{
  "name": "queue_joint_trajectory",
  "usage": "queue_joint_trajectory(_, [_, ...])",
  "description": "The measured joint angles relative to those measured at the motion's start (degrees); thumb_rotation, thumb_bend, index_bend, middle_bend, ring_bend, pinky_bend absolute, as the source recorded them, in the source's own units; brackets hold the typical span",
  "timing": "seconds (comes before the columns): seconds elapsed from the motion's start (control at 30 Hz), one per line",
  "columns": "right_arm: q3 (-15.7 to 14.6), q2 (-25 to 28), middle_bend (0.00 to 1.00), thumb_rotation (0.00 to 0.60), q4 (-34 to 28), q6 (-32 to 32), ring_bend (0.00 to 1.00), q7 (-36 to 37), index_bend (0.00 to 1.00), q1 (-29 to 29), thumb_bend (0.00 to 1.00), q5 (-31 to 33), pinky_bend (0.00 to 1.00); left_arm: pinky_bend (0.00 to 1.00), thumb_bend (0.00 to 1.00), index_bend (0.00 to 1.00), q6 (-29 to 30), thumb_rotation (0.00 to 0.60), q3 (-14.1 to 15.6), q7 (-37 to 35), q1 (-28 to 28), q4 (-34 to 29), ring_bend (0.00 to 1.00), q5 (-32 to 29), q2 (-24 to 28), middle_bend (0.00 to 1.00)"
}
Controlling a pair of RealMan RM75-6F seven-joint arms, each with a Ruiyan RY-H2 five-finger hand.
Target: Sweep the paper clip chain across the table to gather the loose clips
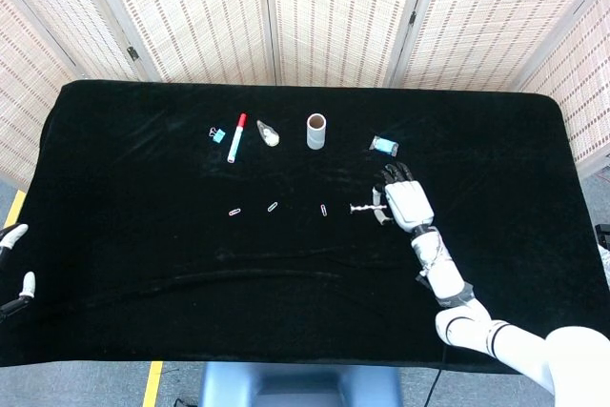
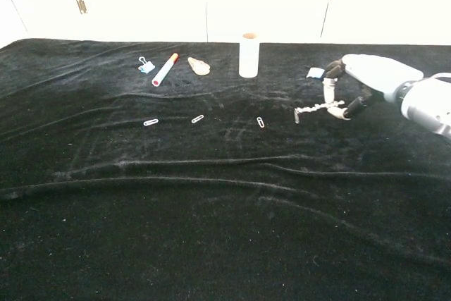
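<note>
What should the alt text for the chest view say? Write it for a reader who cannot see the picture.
A white robot right hand holds a short paper clip chain just above a black cloth-covered table, its free end pointing toward three loose clips lying in a row to the left. Behind them stand a paper tube, a red-capped marker and a blue binder clip.

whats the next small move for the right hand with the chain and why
Probably slide the right hand further toward the robot's left, keeping the paper clip chain low on the black cloth. The chain's free end lies just short of the nearest loose clip, with two more clips lined up beyond it, none touched yet.
</note>
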Motion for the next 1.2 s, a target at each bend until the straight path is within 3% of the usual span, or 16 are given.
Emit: queue_joint_trajectory(1.2, [0.30,-9.23,0.24,0.600,11.36,-5.38,0.10,1.90,0.88,5.75,0.41,-0.10,0.00,0.07,0.60,0.00,2.60,0.600,-0.05,-4.73,1.78,2.00,0.11,0.57,0.55,0.11])
